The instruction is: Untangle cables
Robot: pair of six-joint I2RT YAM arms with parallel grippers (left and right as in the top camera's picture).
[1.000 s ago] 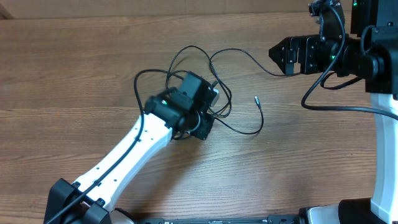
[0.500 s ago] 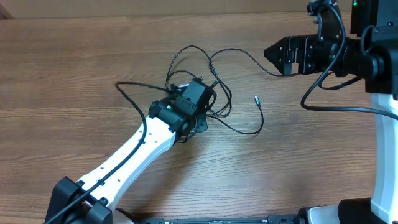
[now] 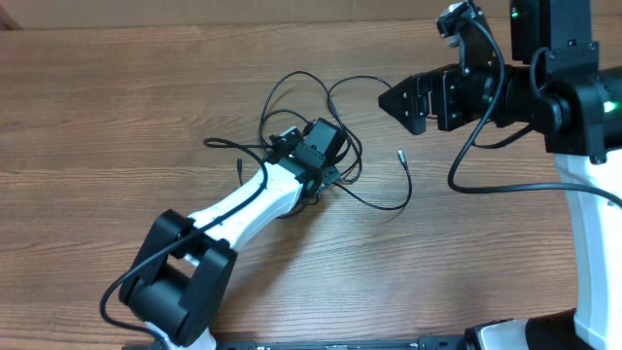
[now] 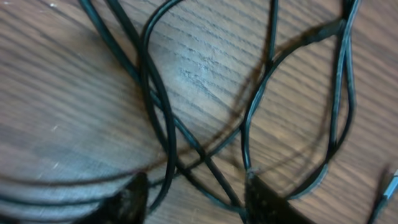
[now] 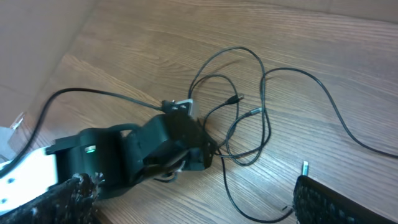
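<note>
Hovering above brown wood-grain tabletop [image 3: 117, 117], overhead: black two-finger left hand [image 3: 327, 173] nose-down in middle of thin black cables [image 3: 359, 160], a loose tangle mid-tabletop; likely placed to pinch one strand. Black right hand [image 3: 387, 101] off to side, holding nothing, likely waiting for free end.
Left wrist: left hand [image 4: 196, 199] fingers [image 4: 130, 202] apart, crossed cables [image 4: 165, 112] between, no squeeze visible.
Right wrist: right hand [image 5: 196, 202] fingers [image 5: 68, 199] spread wide, empty; cables [image 5: 264, 118] ahead, partly under left hand [image 5: 180, 146].
No readable writing, no brand marks.

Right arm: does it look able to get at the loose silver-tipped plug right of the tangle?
Probably yes. The silver-tipped plug lies in the open on bare table, and the right end effector hangs open close by, with nothing between them.
</note>
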